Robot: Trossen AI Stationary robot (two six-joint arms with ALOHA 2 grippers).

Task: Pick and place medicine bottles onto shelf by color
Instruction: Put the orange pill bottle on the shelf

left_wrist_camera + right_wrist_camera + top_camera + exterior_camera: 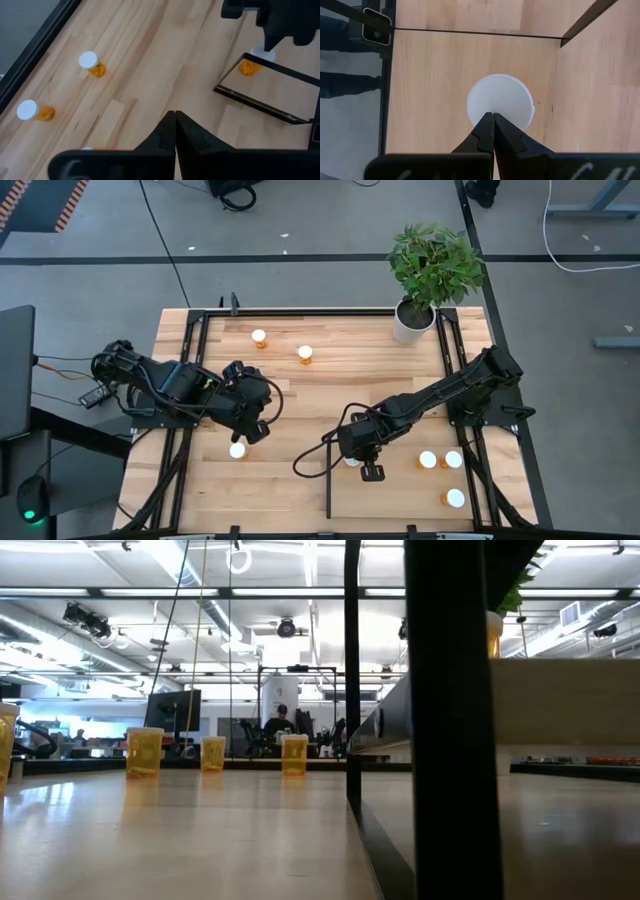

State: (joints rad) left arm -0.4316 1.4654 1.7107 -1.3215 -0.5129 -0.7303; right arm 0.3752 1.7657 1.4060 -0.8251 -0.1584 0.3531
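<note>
High view: plank table (300,395), grey floor (300,240)

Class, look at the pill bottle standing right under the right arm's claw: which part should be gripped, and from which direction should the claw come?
Grip the bottle across its round white cap, coming straight down from above. It stands upright with the cap facing up, and the right claw already hangs over it, fingers shut, so they must open first. The shelf's black strip runs close beside it, so a sideways approach looks cramped.

Closed left gripper (175,131) above planks, two orange bottles (92,64) nearby.
</note>
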